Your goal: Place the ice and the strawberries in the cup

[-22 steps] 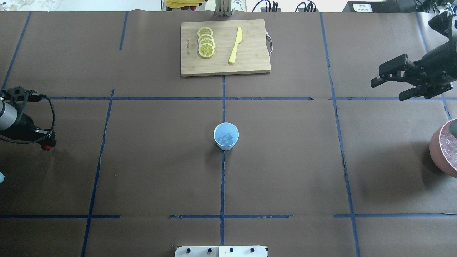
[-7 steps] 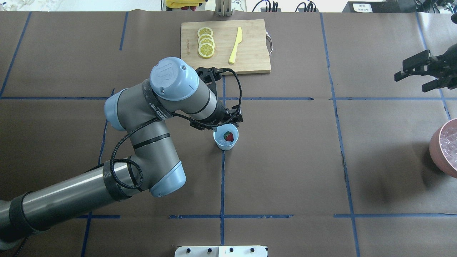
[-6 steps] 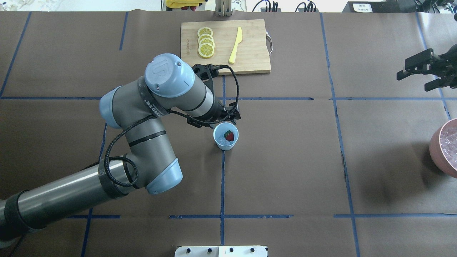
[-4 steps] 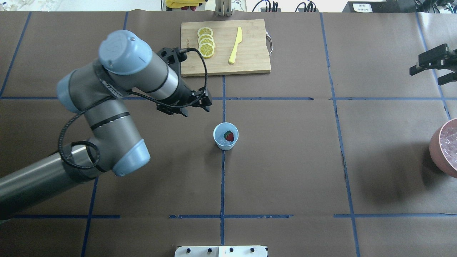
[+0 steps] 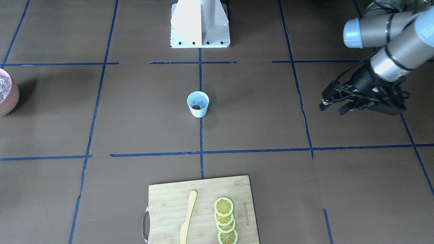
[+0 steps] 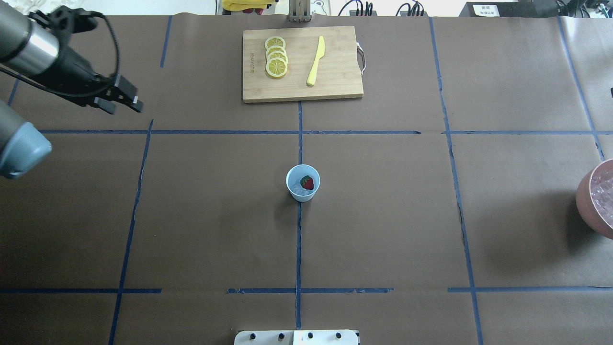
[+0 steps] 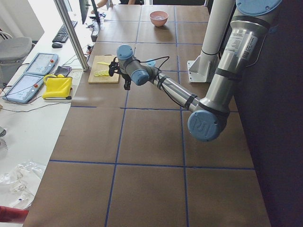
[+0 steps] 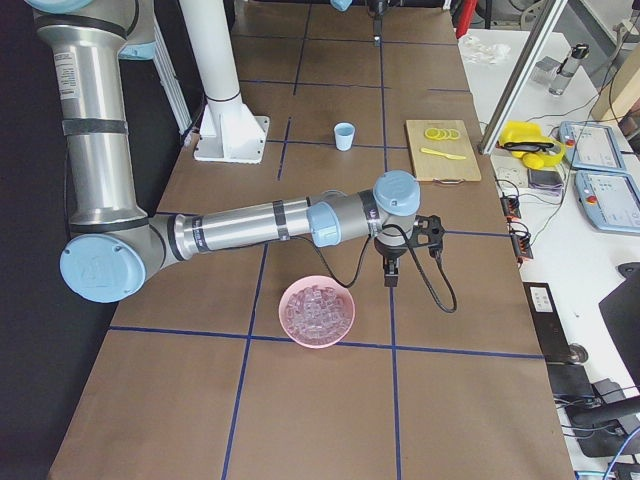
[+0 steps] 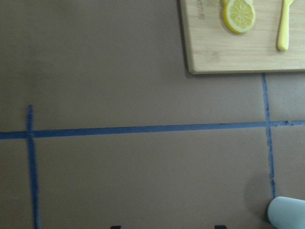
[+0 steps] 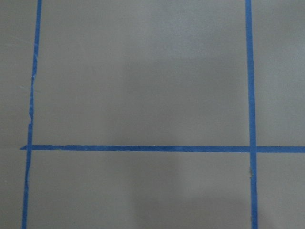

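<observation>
The white cup (image 6: 302,182) with a pale blue inside stands upright at the table's middle; it also shows in the front view (image 5: 198,103). A red strawberry (image 6: 307,182) lies inside it on clear ice cubes (image 6: 299,191). My left gripper (image 6: 125,108) is open and empty, far to the left of the cup and above the table; it also shows in the front view (image 5: 331,109). My right gripper (image 8: 390,276) shows in the exterior right view, beside the pink bowl, with just a fingertip at the right edge of the overhead view, and I cannot tell whether it is open or shut.
A pink bowl (image 6: 585,199) full of ice sits at the right edge. A wooden cutting board (image 6: 335,72) at the back centre holds lemon slices (image 6: 276,57) and a yellow knife (image 6: 316,61). Blue tape lines cross the brown table cover.
The strawberry went from my left gripper into the cup. My left arm pulled back up and far to the left, gripper open. My right gripper drew almost out of the overhead view to the right.
</observation>
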### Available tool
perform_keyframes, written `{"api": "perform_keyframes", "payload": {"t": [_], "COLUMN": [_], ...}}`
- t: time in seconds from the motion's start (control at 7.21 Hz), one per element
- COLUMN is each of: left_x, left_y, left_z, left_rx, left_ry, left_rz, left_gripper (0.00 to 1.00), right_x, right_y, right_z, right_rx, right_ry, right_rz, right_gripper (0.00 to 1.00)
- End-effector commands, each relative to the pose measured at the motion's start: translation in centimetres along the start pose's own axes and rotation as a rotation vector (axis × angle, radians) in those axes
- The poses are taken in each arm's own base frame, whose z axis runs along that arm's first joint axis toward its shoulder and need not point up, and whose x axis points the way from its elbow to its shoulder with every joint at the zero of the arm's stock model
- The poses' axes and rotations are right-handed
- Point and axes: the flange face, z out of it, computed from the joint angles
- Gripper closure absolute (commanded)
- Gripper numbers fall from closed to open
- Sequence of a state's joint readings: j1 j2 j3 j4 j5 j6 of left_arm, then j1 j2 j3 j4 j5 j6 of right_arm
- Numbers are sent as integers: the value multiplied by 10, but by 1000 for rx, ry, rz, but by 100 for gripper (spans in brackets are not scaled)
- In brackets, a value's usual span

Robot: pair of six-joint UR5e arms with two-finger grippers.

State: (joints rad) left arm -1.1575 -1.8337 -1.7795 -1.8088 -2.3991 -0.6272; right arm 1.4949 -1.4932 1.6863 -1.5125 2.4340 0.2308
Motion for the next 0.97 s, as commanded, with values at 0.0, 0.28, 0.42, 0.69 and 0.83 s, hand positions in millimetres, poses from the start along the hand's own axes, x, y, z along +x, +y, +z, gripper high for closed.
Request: {"api": "perform_keyframes", "payload": {"t": [0.0, 0.28, 0.42, 0.69, 0.83], "left_x": [-168, -258, -290, -323, -318], "left_y": [8, 24, 29, 43, 59], "left_z": [-97, -113, -115, -80, -80], "left_rx": [-18, -145, -169, -200, -187], "left_ry": [-158, -315, -309, -133, -106], "left_rz": [132, 147, 139, 39, 33], "left_gripper": [28, 26, 24, 14, 1], "right_x": [42, 64, 68, 77, 79], "right_y": [1, 8, 12, 19, 19], "right_z": [1, 13, 14, -2, -1], "right_rx": [-43, -83, -122, -145, -148], "right_ry": [49, 117, 116, 102, 111], "right_rz": [-63, -112, -123, -139, -137], "right_gripper": [0, 0, 0, 0, 0]}}
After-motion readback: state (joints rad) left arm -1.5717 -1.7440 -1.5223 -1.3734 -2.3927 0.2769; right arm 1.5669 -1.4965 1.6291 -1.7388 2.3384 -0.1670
